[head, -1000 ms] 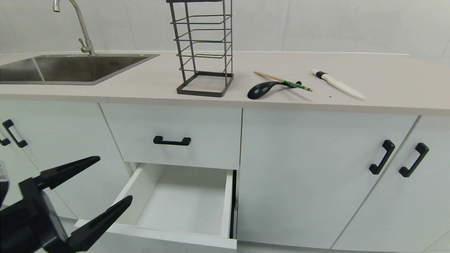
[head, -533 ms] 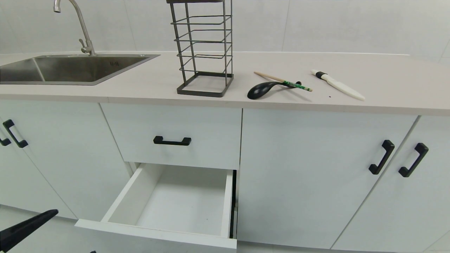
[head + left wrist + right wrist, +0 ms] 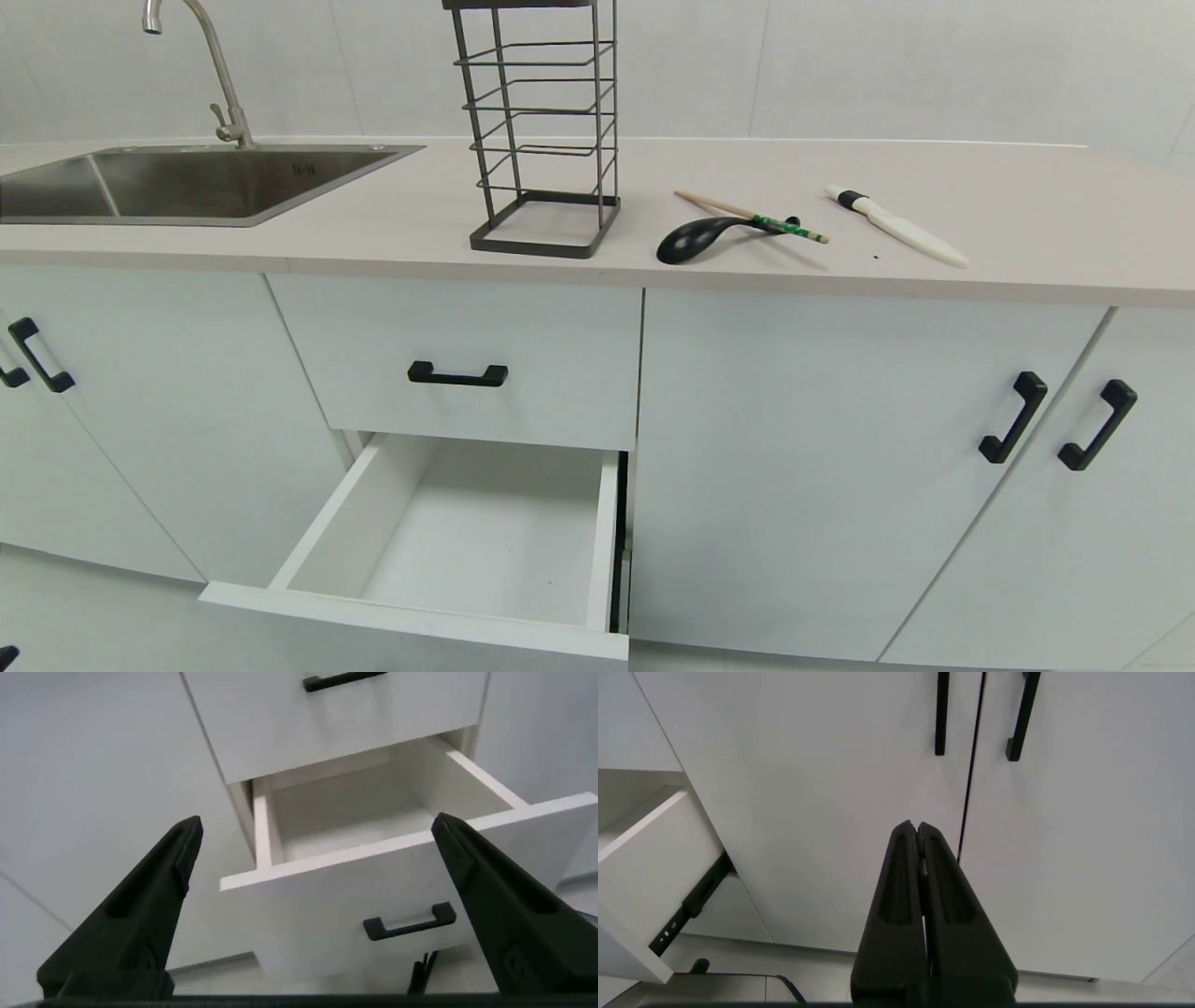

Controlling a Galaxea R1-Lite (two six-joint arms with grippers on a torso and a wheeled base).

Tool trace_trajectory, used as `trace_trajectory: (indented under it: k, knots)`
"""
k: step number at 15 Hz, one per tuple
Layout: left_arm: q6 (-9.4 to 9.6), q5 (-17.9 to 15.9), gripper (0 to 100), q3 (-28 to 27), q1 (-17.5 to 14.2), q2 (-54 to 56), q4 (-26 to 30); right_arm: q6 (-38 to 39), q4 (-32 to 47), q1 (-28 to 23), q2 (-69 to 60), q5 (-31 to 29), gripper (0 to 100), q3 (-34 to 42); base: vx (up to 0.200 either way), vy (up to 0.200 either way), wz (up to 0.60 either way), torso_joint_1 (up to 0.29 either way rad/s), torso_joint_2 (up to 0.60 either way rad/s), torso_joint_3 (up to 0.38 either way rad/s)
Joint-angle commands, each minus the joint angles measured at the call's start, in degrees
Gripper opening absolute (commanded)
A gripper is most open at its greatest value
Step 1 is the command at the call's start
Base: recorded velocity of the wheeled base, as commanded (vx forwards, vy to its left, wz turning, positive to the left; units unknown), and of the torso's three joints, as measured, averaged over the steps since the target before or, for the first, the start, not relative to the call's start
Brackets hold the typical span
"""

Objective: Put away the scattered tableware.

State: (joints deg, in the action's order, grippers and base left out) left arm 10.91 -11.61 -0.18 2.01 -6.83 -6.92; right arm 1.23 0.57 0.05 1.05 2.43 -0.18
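A black spoon (image 3: 695,240), a pair of wooden chopsticks (image 3: 752,216) lying across its handle, and a white knife with a black band (image 3: 896,227) lie on the counter's right half. Below the counter, the lower white drawer (image 3: 411,621) stands pulled out with nothing inside. My left gripper (image 3: 318,826) is open and hangs low in front of that drawer's front panel (image 3: 402,877), its fingers spread wide and holding nothing. My right gripper (image 3: 917,829) is shut on nothing and faces the white cabinet doors (image 3: 831,793) to the right of the drawer.
A tall dark wire rack (image 3: 541,131) stands mid-counter, with a steel sink (image 3: 187,177) and faucet (image 3: 219,75) to its left. The upper drawer (image 3: 457,375) is closed. Cabinet doors with black handles (image 3: 1013,417) fill the right side.
My open left gripper has dropped down and left, out of the head view's lower left corner. The tableware and the drawer have not moved.
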Motion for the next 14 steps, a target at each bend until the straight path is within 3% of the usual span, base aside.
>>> trace_trajectory:
  k: [1,4,5,7,10,14]
  knots:
    - [-1.15,0.3,100,-0.1,-3.2,4.6,4.7,0.0,0.0,0.0,0.1,0.0,0,0.0,0.0,0.0,0.0,0.0,0.0,0.0]
    - [-3.35,4.0,100,0.2,-3.2,4.5,4.5,0.0,0.0,0.0,0.1,0.0,0,0.0,0.0,0.0,0.0,0.0,0.0,0.0]
    - [-5.81,6.8,100,0.2,-3.1,4.7,5.8,0.0,0.0,0.0,0.1,0.0,0,0.0,0.0,0.0,0.0,0.0,0.0,0.0]
    - [-8.8,8.9,100,0.2,-2.5,5.9,6.7,0.0,0.0,0.0,0.1,0.0,0,0.0,0.0,0.0,0.0,0.0,0.0,0.0]
    - [-10.12,9.0,100,0.2,-2.0,6.8,6.8,0.0,0.0,0.0,0.1,0.0,0,0.0,0.0,0.0,0.0,0.0,0.0,0.0]
    - [-10.3,8.9,100,0.2,-2.0,6.8,6.9,0.0,0.0,0.0,0.1,0.0,0,0.0,0.0,0.0,0.0,0.0,0.0,0.0]
